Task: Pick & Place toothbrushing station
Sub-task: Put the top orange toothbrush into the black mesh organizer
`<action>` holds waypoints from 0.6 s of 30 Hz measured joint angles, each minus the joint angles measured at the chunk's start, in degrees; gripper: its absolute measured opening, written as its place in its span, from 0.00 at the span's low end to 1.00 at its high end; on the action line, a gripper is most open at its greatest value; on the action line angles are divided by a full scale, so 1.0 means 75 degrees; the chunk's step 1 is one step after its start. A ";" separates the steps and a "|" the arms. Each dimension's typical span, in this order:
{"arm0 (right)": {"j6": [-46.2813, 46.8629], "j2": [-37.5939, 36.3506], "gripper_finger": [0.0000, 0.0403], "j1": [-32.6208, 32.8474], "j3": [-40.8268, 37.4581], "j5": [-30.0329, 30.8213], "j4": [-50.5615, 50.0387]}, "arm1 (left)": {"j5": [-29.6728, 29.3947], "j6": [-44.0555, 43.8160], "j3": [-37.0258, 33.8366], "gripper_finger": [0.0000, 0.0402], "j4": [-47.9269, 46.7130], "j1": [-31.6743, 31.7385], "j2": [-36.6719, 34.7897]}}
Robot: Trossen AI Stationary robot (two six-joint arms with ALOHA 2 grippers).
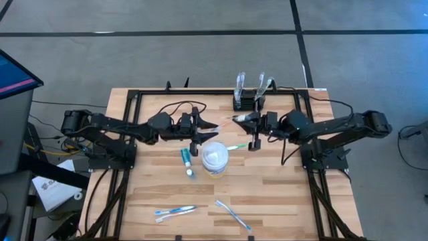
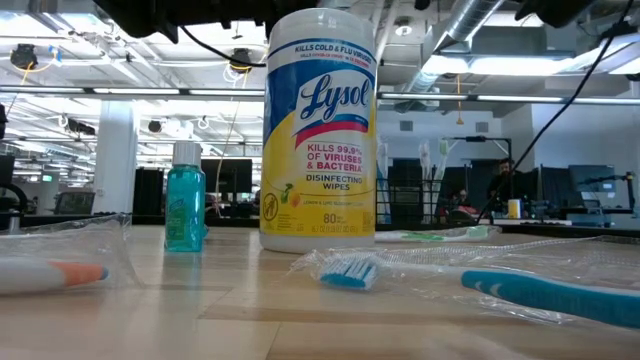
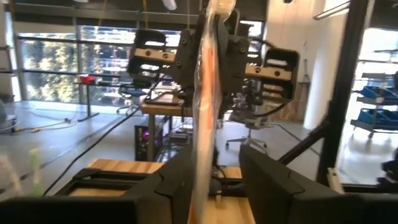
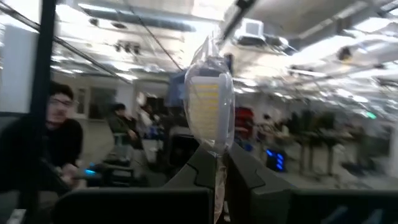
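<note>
The right gripper (image 1: 242,118) is closed on a wrapped orange toothbrush (image 1: 229,121) above the table; the left gripper (image 1: 212,126) has its fingers parted beside the same brush. This looks like a handover; next, carry it to the toothbrushing station (image 1: 246,103) at the far edge

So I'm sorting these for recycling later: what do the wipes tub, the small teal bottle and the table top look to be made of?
The wipes tub looks like glossy plastic: white ribbed lid, printed label wrap. The teal bottle seems clear tinted plastic, since light passes through it, with a clear cap. The table top looks like pale wood with visible plank seams, matt finish, though it could be laminate.
</note>
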 joint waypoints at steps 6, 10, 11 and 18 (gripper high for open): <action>-0.0002 -0.0646 0.00 -0.0220 0.0000 0.0598 -0.1168 | -0.0026 -0.0022 0.0000 0.39 -0.0067 0.0067 0.0000; 0.0001 -0.1006 0.00 -0.0456 0.0001 0.1269 -0.2235 | -0.0023 -0.0023 0.0000 0.41 -0.0067 0.0007 0.0000; 0.0001 -0.1073 0.00 -0.0517 0.0000 0.1424 -0.2441 | -0.0023 -0.0025 0.0000 0.41 -0.0067 0.0006 0.0000; 0.0044 -0.1260 0.00 -0.0956 0.0001 0.2143 -0.3403 | -0.0023 -0.0025 0.0000 0.40 -0.0143 0.0003 0.0000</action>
